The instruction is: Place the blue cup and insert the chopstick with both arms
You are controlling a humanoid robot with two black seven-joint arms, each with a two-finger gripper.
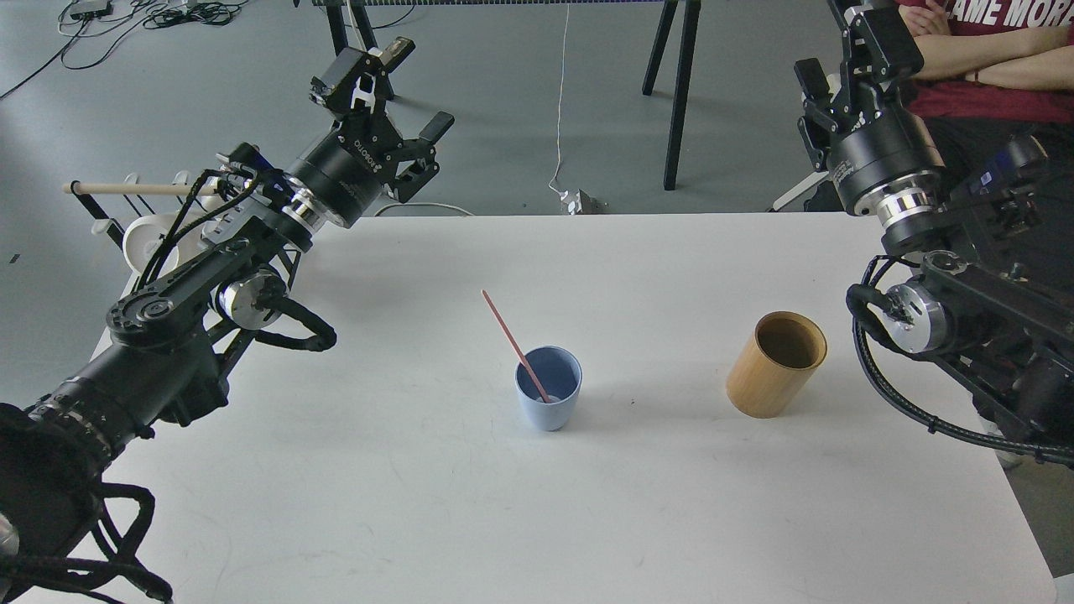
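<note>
The blue cup (548,401) stands upright near the middle of the white table (419,503). The pink-red chopstick (510,338) rests inside it, leaning up and to the left over the rim. My left gripper (417,89) is open and empty, raised above the table's far left edge, well away from the cup. My right gripper (843,50) is raised high at the far right, reaching the top edge of the view; its fingers stand apart and hold nothing.
A tan wooden holder (776,365) stands right of the cup. A rack with white mugs (151,239) and a pale wooden rod (126,188) sits at the far left. A seated person (990,92) is behind the right arm. Black table legs (680,92) stand beyond the table.
</note>
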